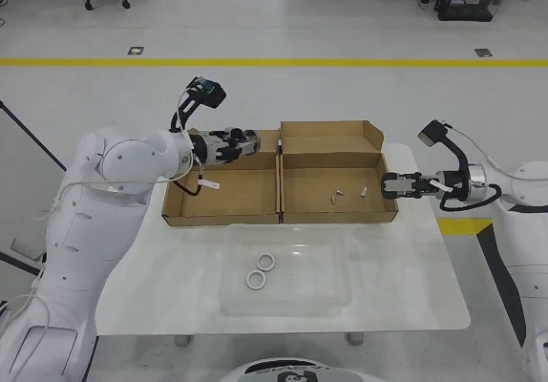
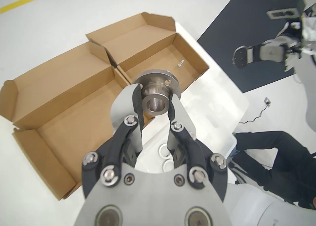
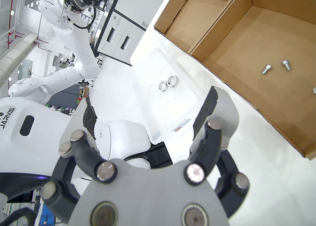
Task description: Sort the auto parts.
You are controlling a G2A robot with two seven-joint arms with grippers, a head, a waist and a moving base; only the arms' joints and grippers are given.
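Presently the left gripper (image 2: 153, 96) is closed on a flanged hub (image 2: 158, 78), a machined steel part with a bored neck and a drilled disc. Its jaws pinch the neck from either side, which leaves the disc clear of the pads; judged a secure hold, since the disc stops the part sliding back toward the palm. In the top view the part hangs in the air over the far end of the left cardboard box (image 1: 226, 205), not touching it.

The right gripper (image 3: 150, 105) is spread wide and carries nothing. It sits at the outer wall of the right cardboard box (image 1: 312, 196), well apart from the left arm.

Three socket-head screws (image 3: 266, 69) lie on the floor of the right box, near each other but apart. Two white rings (image 3: 164, 86) lie side by side in the clear plastic tray (image 1: 284, 296), which stands on the white table (image 1: 417, 286) just in front of the boxes.

Assessment: screws have one box and rings are unsorted in the tray. The hub's position suggests the left box is its destination. The release calls for lowering first; dropped from this height, a heavy steel part could dent the cardboard or bounce.
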